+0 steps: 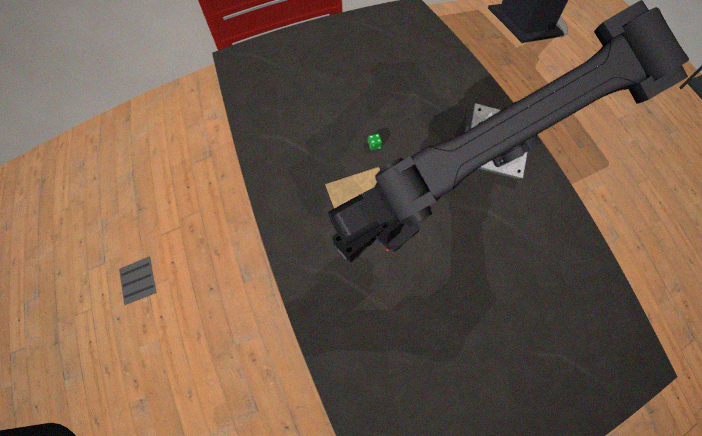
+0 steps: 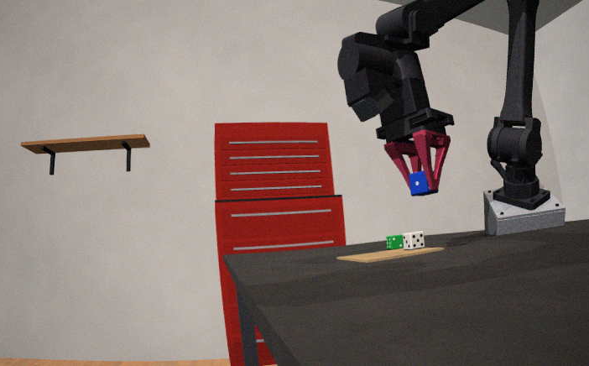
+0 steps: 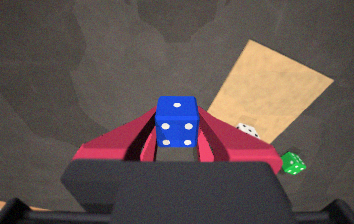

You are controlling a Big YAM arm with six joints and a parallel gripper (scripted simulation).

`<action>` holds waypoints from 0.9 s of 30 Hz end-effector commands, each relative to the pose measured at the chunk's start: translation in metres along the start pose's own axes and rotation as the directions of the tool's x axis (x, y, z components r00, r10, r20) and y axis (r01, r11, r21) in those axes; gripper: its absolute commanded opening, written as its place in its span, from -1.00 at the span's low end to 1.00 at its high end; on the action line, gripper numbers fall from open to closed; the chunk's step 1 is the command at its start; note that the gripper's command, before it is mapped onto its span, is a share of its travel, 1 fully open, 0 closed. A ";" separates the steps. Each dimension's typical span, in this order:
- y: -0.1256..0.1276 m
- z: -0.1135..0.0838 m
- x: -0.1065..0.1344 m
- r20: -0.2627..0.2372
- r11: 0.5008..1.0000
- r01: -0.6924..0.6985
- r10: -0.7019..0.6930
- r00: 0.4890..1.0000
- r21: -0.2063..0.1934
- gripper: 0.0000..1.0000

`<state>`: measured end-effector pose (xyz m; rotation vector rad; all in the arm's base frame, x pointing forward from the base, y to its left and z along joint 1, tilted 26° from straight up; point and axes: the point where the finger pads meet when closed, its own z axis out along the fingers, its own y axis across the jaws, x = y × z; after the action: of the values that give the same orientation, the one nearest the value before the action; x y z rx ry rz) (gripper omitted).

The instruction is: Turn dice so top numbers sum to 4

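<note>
My gripper (image 2: 421, 187) (image 3: 177, 112) is shut on the blue die (image 2: 418, 183) (image 3: 177, 131), well above the table; in the top view the arm hides most of it. The blue die shows one pip towards the exterior camera; the wrist view shows its one and four faces. The tan mat (image 1: 344, 187) (image 2: 361, 258) (image 3: 283, 82) lies flat. The white die (image 2: 414, 240) (image 3: 248, 130) is on the mat near one edge, partly behind a finger in the wrist view and hidden in the top view. The green die (image 1: 375, 141) (image 2: 393, 242) (image 3: 293, 163) lies on the table, off the mat.
The dark table (image 1: 397, 335) (image 2: 469, 295) carries the arm's metal base (image 1: 511, 165) (image 2: 523, 223) on the side away from the wooden floor with the vent. A red drawer cabinet (image 1: 278, 16) (image 2: 278, 222) stands beyond one end of the table. The arm passes over part of the mat in the top view.
</note>
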<state>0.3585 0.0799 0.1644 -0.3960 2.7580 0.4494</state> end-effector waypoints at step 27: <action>0.004 -0.010 -0.015 0.272 0.880 -0.475 0.462 0.844 -0.019 -0.49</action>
<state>0.3712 0.0767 0.1628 0.3272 2.7059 0.4955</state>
